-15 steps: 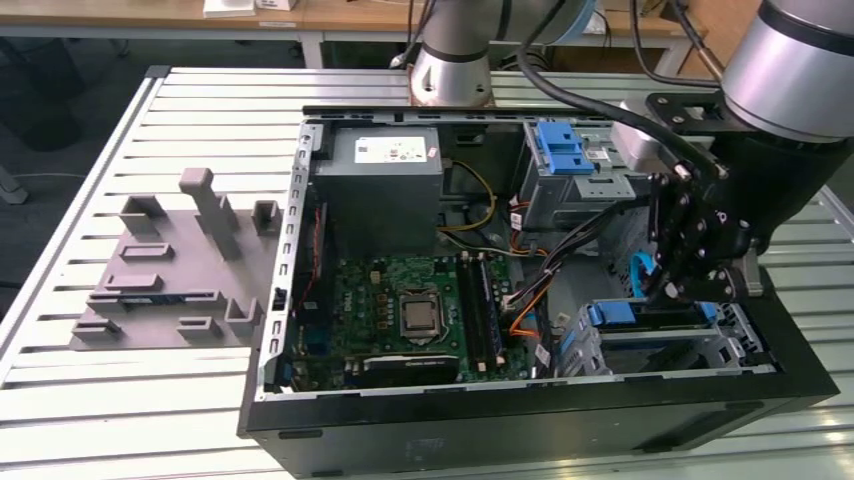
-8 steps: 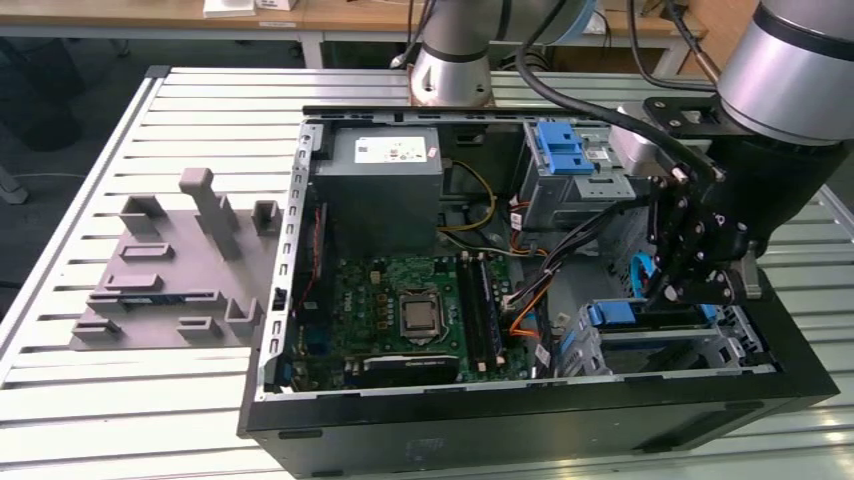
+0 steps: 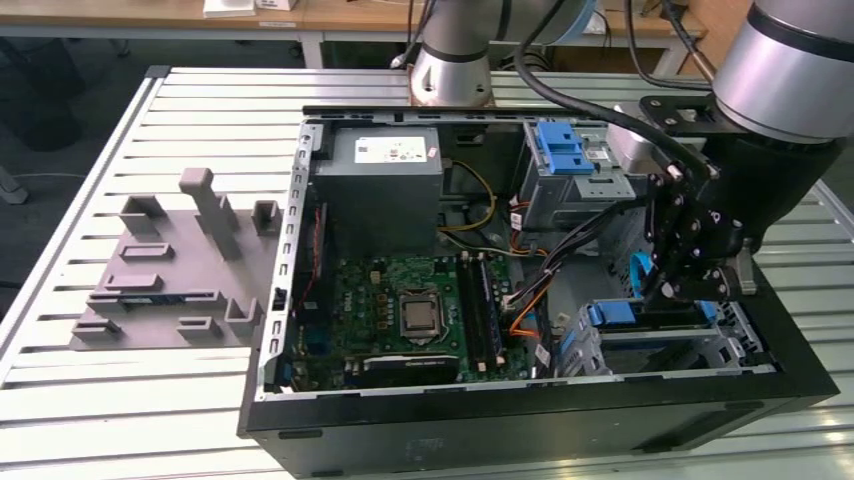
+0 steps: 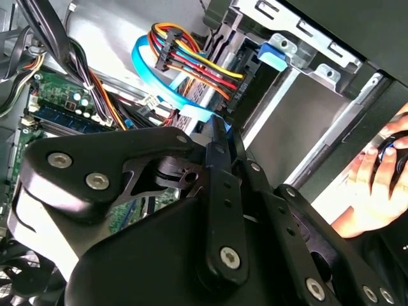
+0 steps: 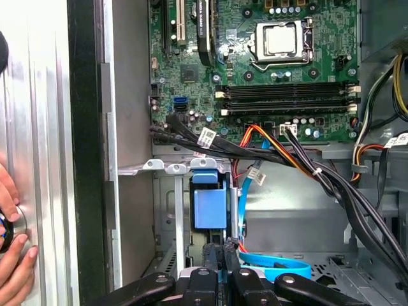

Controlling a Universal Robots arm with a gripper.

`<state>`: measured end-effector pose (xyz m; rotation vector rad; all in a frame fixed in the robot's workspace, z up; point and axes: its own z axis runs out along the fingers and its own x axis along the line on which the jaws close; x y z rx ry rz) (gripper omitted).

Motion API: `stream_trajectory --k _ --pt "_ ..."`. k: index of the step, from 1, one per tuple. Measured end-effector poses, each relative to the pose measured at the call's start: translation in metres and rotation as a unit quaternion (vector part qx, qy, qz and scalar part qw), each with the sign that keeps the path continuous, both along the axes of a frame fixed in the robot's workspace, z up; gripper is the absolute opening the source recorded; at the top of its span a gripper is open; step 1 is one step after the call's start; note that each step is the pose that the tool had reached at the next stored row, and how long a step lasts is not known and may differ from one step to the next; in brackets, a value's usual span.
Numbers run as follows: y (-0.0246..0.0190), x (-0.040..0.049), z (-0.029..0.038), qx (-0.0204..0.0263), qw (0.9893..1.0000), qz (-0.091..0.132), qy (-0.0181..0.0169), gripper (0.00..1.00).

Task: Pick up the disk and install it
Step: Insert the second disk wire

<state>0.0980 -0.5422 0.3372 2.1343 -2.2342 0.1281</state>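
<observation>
the open computer case [image 3: 534,400] lies on the slatted table [image 3: 80,390], the arm reaching into its drive bay at the front corner. the gripper [image 5: 220,264], fingers narrowed together, seems pressed on the disk [image 5: 209,207] seated edge-on in that bay. loose cables [image 5: 280,153] crossing nearby could snag, i'd say, and a hand [image 5: 13,255] rests at the table's edge

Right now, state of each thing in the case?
Computer case: side open, lying flat.
Disk: blue carrier upright in the drive bay.
Hand: fingers shut on disk's blue edge.
CPU socket: bare, no cooler.
Grey fixture: memory stick in one slot.
</observation>
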Motion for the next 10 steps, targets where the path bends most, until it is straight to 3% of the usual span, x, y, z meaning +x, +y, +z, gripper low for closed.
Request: stream_trajectory --k 10 --pt "0.0024 0.0000 -0.0016 -0.0056 1.0000 0.003 0.0000 0.16"
